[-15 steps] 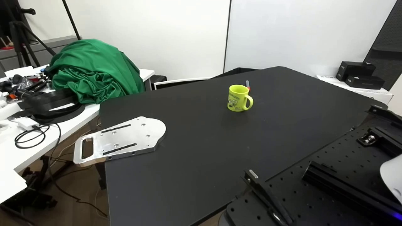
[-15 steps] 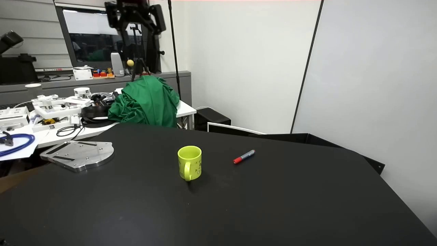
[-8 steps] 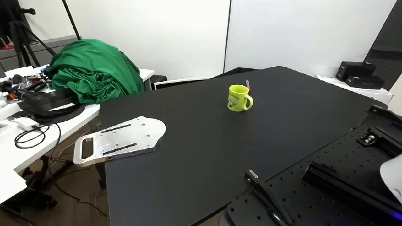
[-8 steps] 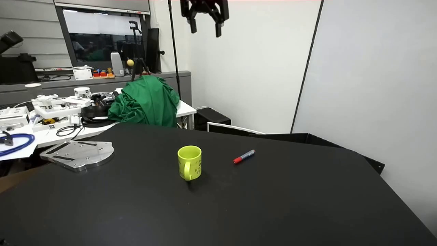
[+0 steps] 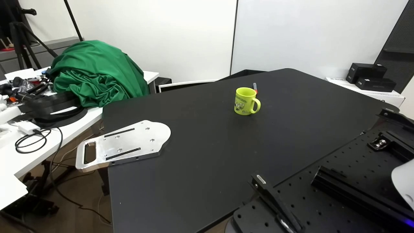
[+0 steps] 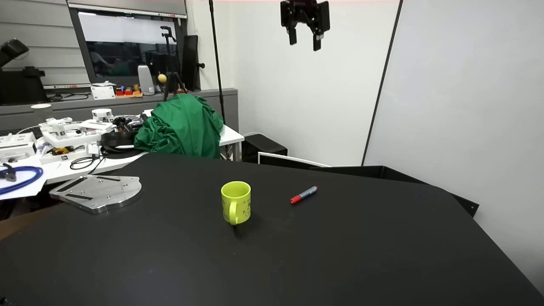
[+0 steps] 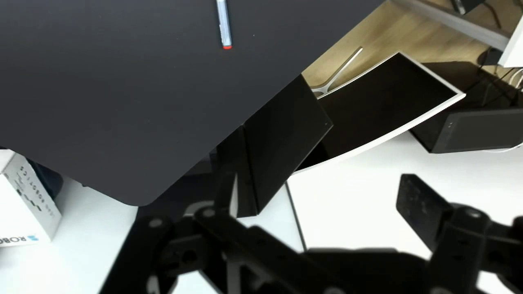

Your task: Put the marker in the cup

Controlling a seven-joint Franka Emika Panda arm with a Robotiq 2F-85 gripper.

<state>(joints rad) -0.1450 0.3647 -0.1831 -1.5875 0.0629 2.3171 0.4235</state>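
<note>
In an exterior view, you have at left a flat silver metal plate [image 6: 100, 189] on the black table [image 6: 361, 246], then an upright yellow-green mug [image 6: 240, 204] with a side handle. Farther right, a slim grey-and-red marker [image 6: 304, 195] lies apart from it on the table; your black two-fingered end effector [image 6: 305, 45] hangs well above, fingers parted

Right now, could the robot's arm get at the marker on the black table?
Probably yes: the gripper hangs open above the table, and the marker lies apart from the mug with nothing on top. The gripper would likely need to come down first.
</note>
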